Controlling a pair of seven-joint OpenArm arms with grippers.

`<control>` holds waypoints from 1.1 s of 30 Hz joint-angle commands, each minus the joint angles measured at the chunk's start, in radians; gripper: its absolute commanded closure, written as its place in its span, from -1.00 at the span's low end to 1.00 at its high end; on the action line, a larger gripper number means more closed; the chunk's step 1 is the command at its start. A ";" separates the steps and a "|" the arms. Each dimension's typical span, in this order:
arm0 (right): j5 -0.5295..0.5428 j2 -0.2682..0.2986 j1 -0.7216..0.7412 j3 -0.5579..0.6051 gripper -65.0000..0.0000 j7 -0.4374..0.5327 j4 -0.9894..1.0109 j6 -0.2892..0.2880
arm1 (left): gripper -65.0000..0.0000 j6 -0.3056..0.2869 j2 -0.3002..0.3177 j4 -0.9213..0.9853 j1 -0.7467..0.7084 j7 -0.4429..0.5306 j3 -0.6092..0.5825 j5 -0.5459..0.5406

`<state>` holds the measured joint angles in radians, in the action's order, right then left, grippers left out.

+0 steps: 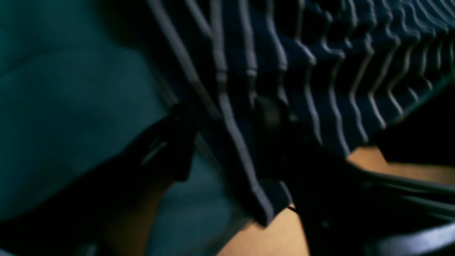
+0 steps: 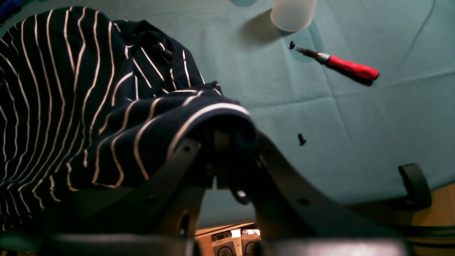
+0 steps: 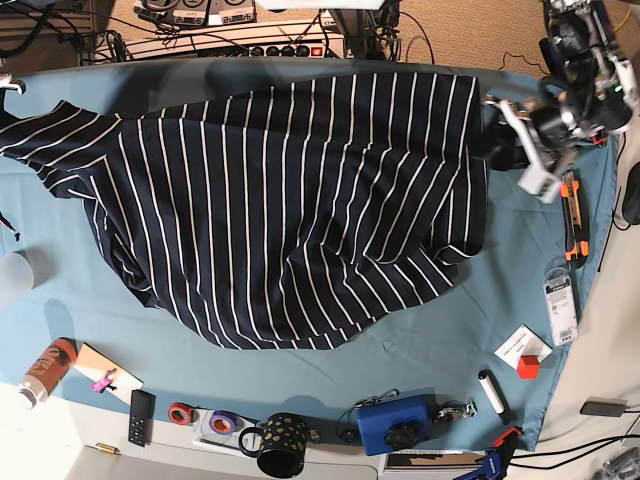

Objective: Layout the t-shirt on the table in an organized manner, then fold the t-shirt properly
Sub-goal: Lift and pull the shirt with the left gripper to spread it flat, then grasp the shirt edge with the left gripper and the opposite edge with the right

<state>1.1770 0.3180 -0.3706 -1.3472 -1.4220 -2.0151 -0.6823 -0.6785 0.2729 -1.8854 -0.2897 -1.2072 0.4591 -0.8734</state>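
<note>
The navy white-striped t-shirt (image 3: 280, 200) lies spread across the teal table (image 3: 430, 340), rumpled along its near edge. My left gripper (image 3: 497, 122) is at the shirt's far right corner. In the left wrist view the gripper (image 1: 227, 135) is part open over striped cloth (image 1: 320, 71), blurred, above the table (image 1: 71, 89). My right gripper (image 2: 222, 142) is shut on a fold of the shirt (image 2: 71, 106), which drapes over its fingers. In the base view that hold is at the far left sleeve, at the frame's edge.
Near the right gripper are a red screwdriver (image 2: 350, 67), a white cup (image 2: 293, 14), a loose black screw (image 2: 301, 138) and a black clamp (image 2: 412, 185). An orange knife (image 3: 572, 215) lies at the right. A black mug (image 3: 282, 445), blue device (image 3: 400, 425) and tape rolls (image 3: 215, 420) line the near edge.
</note>
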 commanded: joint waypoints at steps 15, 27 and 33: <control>0.016 0.023 -0.003 -0.007 1.00 0.026 -0.013 -0.006 | -0.02 0.111 0.013 0.025 0.093 0.134 -0.227 0.301; 0.016 0.024 -0.003 -0.007 1.00 0.026 -0.013 -0.006 | -0.02 0.104 0.012 0.095 0.093 0.161 -0.228 0.320; 0.016 0.024 -0.003 -0.007 1.00 0.026 -0.013 -0.006 | -0.02 0.107 0.013 0.155 0.093 0.160 -0.228 0.281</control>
<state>1.1770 0.3180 -0.3710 -1.3472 -1.4220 -2.0151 -0.6823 -0.5751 0.2775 -1.7290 -0.1959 -1.0157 0.2310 -0.6006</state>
